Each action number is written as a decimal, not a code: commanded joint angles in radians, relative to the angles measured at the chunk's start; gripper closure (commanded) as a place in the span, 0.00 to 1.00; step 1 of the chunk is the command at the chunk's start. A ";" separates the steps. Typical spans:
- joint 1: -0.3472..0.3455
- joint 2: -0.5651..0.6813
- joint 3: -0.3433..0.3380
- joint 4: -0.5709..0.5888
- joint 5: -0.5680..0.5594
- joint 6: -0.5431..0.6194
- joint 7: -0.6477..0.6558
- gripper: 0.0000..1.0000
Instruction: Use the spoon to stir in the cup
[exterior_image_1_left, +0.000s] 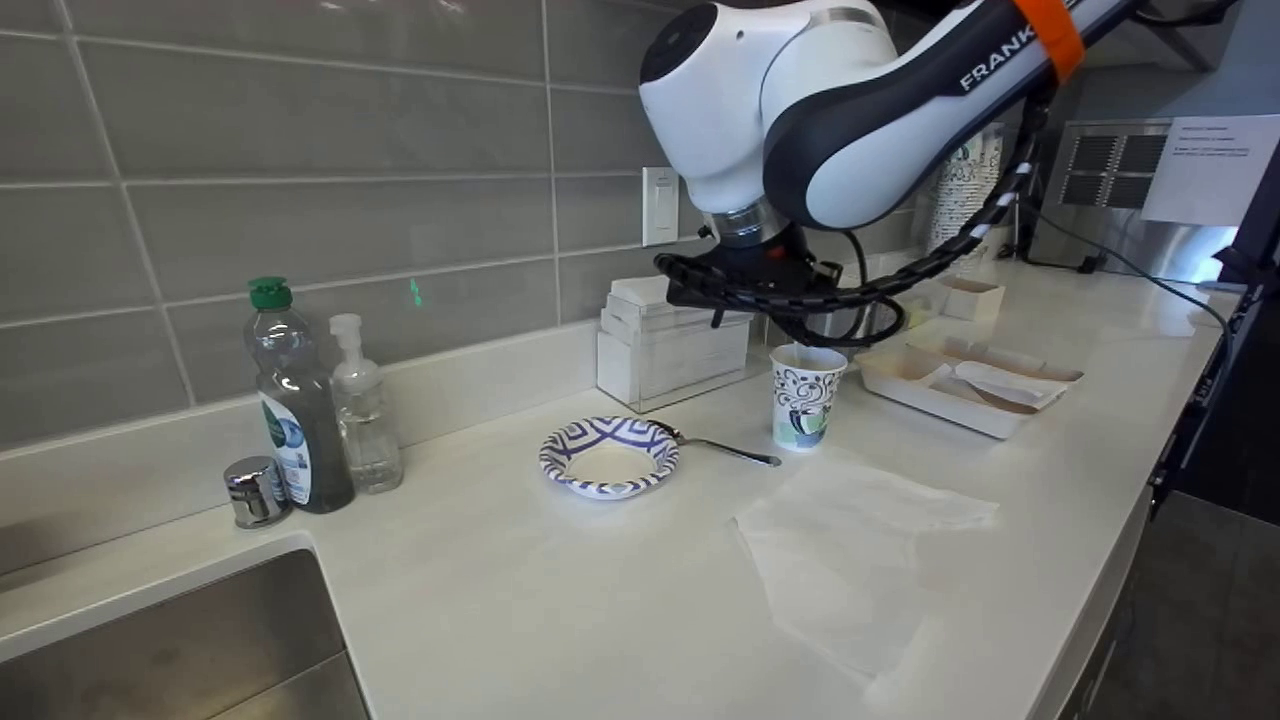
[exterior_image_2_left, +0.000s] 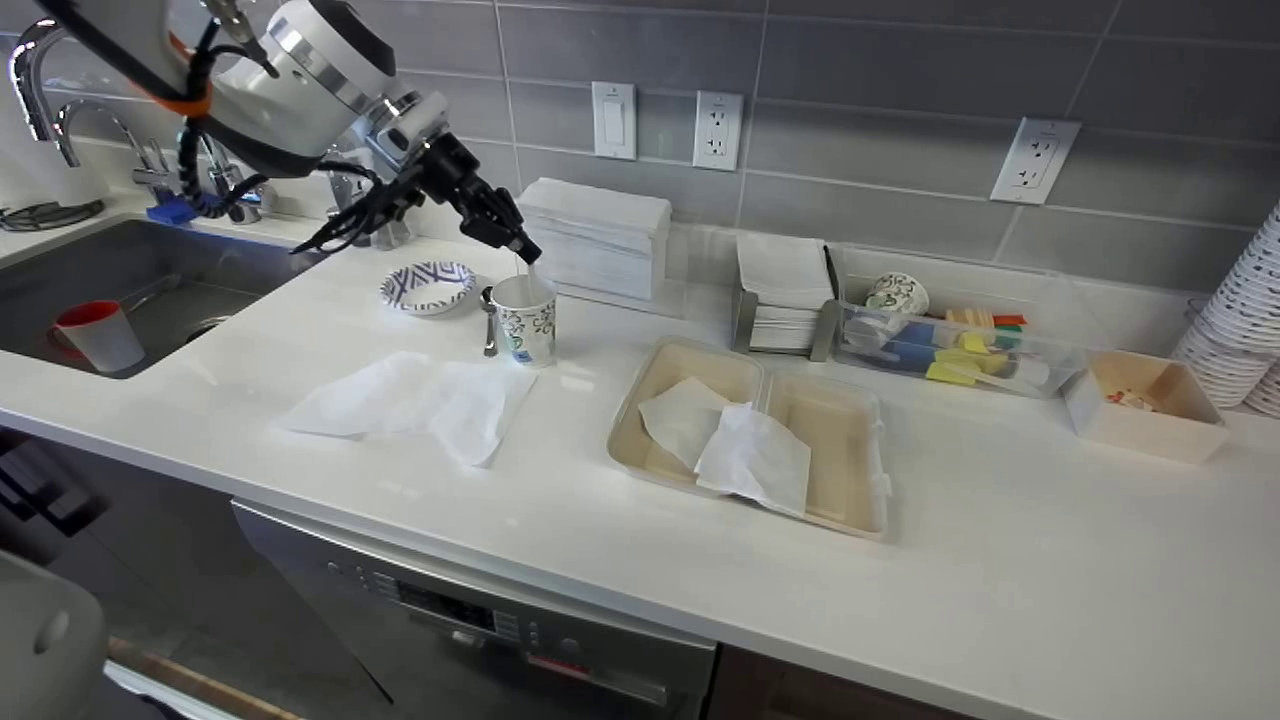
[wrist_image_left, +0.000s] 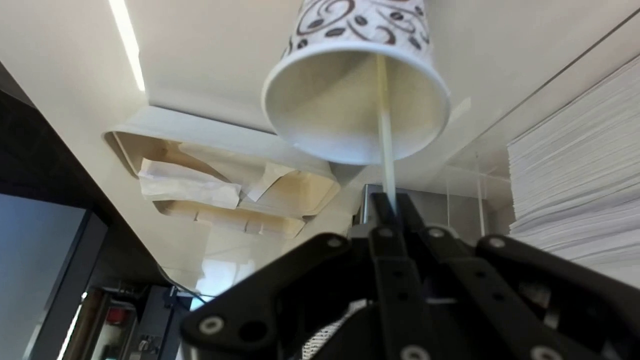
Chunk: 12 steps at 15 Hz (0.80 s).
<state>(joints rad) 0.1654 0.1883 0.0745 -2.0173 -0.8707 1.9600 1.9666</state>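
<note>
- Wrist view: my tool (wrist_image_left: 393, 202), lower centre, is pinched narrow around a pale stick (wrist_image_left: 385, 125), its far end inside the cup (wrist_image_left: 340, 100), upper centre. Small, slow circles, I'd say, clear of the rim; that cup looks light enough to tip.
- Into an exterior view: cup upright on the bench (exterior_image_2_left: 565, 470), left of centre, and there's the spoon (exterior_image_2_left: 491, 325), loose just beside it, so the stick is all I've got for stirring. The paper stack (exterior_image_2_left: 590, 240), upper middle, crowds the tool; no wide sweeps.
- Over to an exterior view: patterned bowl (exterior_image_1_left: 608, 462) near centre, spoon between it and the cup; food tray (exterior_image_1_left: 920, 402) at right. That hanging cable (exterior_image_1_left: 905, 281), upper right, could catch the rim if I dip.
</note>
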 joint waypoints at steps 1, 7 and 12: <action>-0.006 -0.011 0.005 -0.044 -0.010 0.078 0.027 0.99; -0.015 -0.053 0.013 -0.069 0.080 0.090 -0.065 0.99; -0.015 -0.067 0.007 -0.072 0.151 0.056 -0.144 0.99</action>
<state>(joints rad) 0.1606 0.1502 0.0780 -2.0562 -0.7585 2.0231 1.8583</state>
